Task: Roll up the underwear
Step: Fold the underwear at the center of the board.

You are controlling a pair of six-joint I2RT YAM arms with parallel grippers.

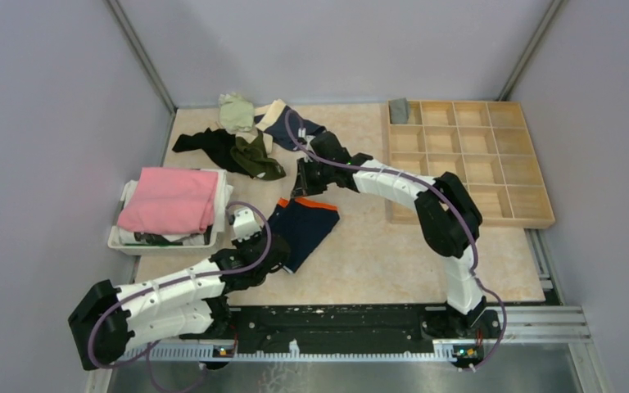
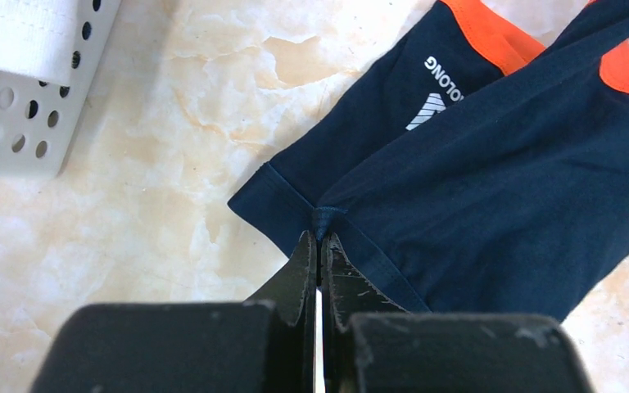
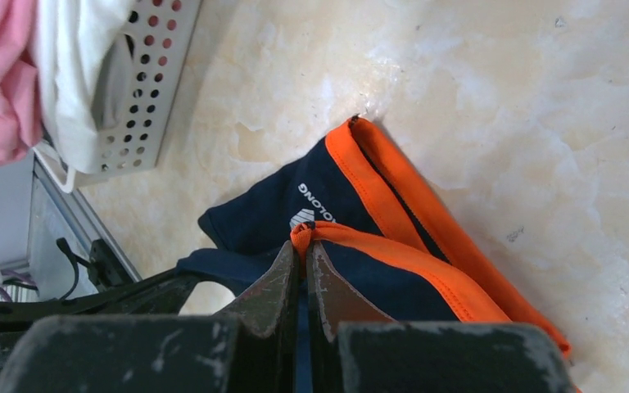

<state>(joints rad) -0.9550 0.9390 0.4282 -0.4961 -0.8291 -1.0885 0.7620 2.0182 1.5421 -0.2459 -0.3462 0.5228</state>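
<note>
both ends of the navy underwear (image 1: 307,233) are pinched: its dark hem is clamped in the shut fingers of the left gripper (image 2: 321,239), its orange waistband in those of the right gripper (image 3: 303,247). it is spread on the table (image 1: 377,246) between the white basket (image 1: 119,240) and the wooden tray (image 1: 524,219). more underwear (image 1: 250,143) is heaped near the far edge.
</note>
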